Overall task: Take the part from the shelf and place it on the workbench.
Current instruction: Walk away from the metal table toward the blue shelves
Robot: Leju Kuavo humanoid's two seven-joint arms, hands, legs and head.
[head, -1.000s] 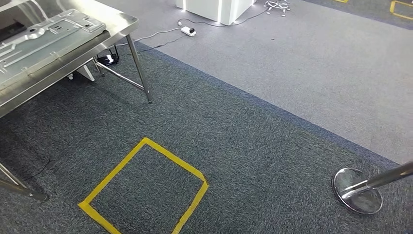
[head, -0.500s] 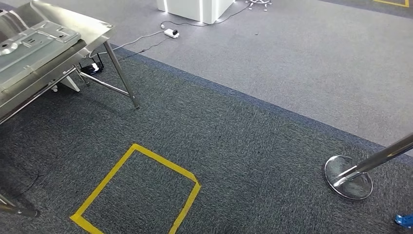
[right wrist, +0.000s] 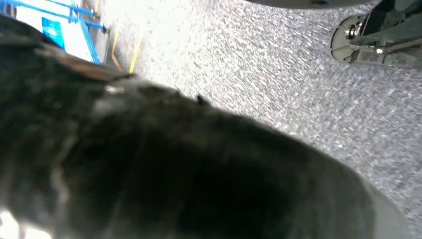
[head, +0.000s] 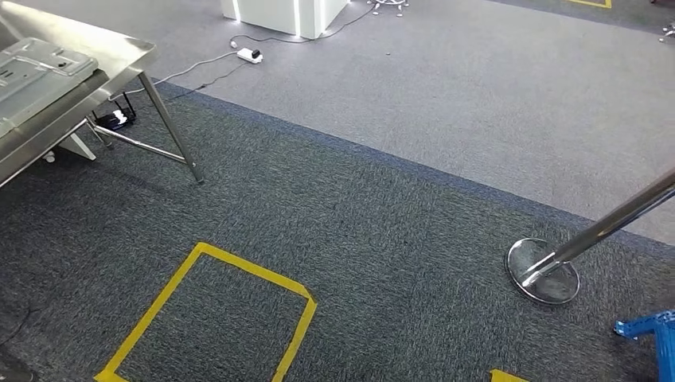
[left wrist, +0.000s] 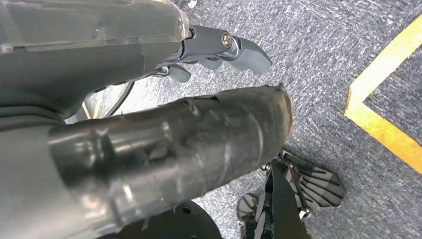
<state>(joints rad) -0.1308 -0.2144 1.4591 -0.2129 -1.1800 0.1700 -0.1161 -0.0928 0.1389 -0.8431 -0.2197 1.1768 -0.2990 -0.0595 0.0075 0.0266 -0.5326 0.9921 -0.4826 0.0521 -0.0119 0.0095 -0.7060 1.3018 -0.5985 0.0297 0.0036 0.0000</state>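
- Left hand (left wrist: 219, 50): fingers apart over carpet, holding nothing.
- Right hand (right wrist: 174, 169): blurred; grip cannot be told.
- Part (head: 36, 68) lies flat on the bench (head: 119, 56), far left.

Stanchion (head: 549, 267) and workbench (head: 119, 60) flank open carpet (head: 382, 231)

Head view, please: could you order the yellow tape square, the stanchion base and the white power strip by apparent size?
1. yellow tape square
2. stanchion base
3. white power strip, though it lies farthest away, so it looks smaller.

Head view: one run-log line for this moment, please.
workbench far left | metal part on it | yellow tape square on carpet | stanchion base right
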